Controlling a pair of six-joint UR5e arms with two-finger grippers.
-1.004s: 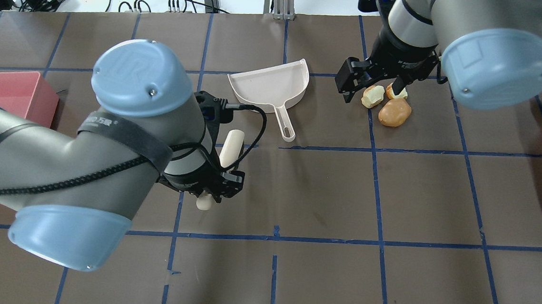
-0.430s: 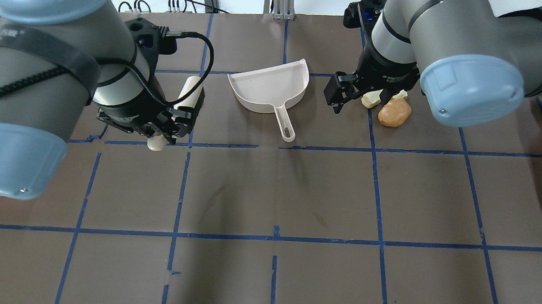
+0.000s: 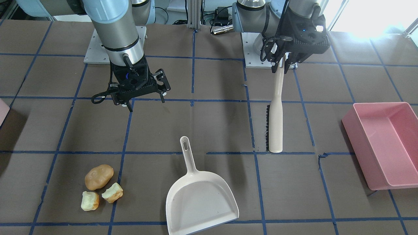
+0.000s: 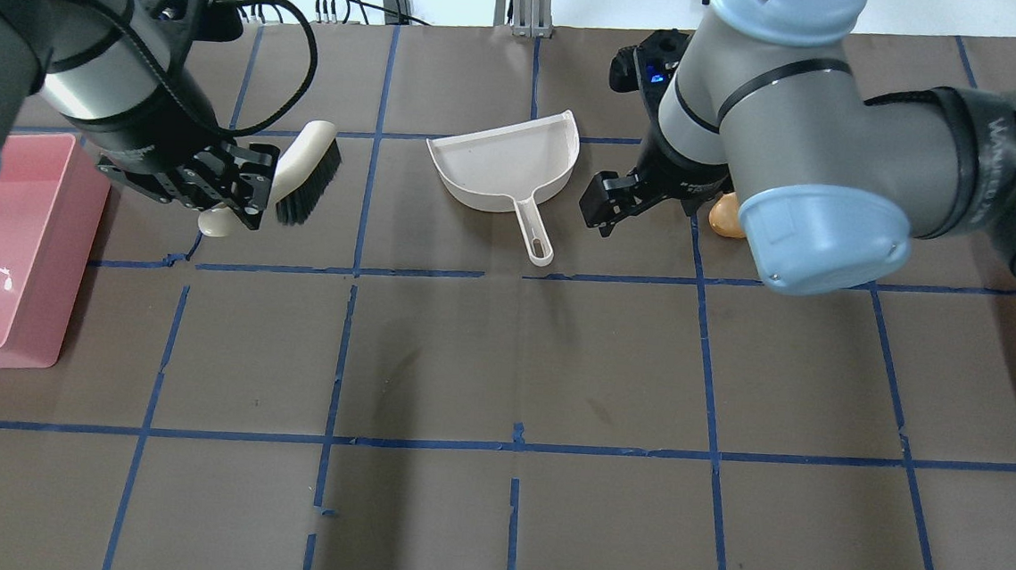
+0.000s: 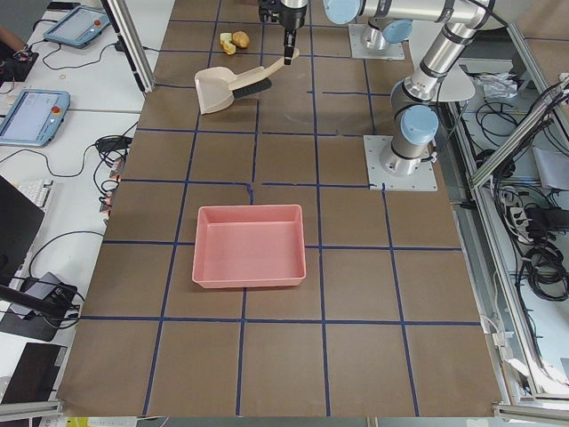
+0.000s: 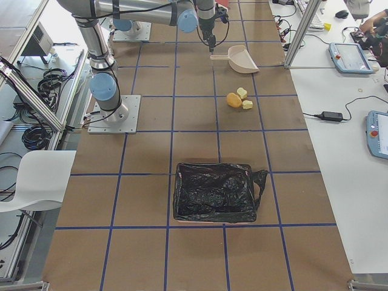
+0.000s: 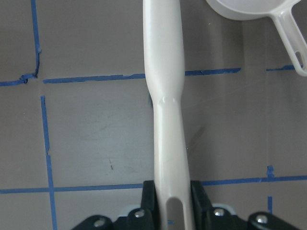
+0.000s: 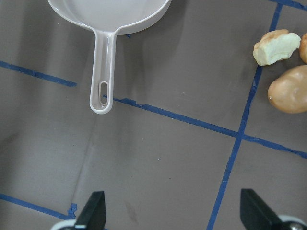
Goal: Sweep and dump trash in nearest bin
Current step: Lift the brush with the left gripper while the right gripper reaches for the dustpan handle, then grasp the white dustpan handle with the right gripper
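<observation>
Left gripper (image 3: pixel 283 67): fingers (image 7: pixel 149 196) clamped on the handle end of a cream plastic hand brush with black bristles (image 3: pixel 277 127), which hung above the brown tabletop with its blue tape grid (image 3: pixel 209 124), bristles facing sideways. Right gripper (image 8: pixel 175 213): fingers (image 8: pixel 95 211) spread wide apart, holding nothing, hovering near the handle of a white plastic dustpan (image 3: pixel 200 199) that lay flat and empty. Trash, none of it in the pan: one tan-brown potato-shaped lump (image 3: pixel 99 177) and two pale yellow-green chunks with orange-brown crust (image 3: pixel 89 200) (image 3: pixel 112 192), clustered on the tabletop beside the dustpan on the robot's right. Bin: a pale pink container corner (image 3: pixel 2 111) on the tabletop beyond the trash. Also present: a deeper-pink rectangular plastic tub (image 3: pixel 359 150) on the robot's left, well apart from the trash. Hazards, as judged: the flat pan handle could slide away from closing fingers; the rounded lumps could roll past the pan lip under a hard brush stroke; the brush, held at its end, could twist in the grip; the load could be tipped into the farther tub.
</observation>
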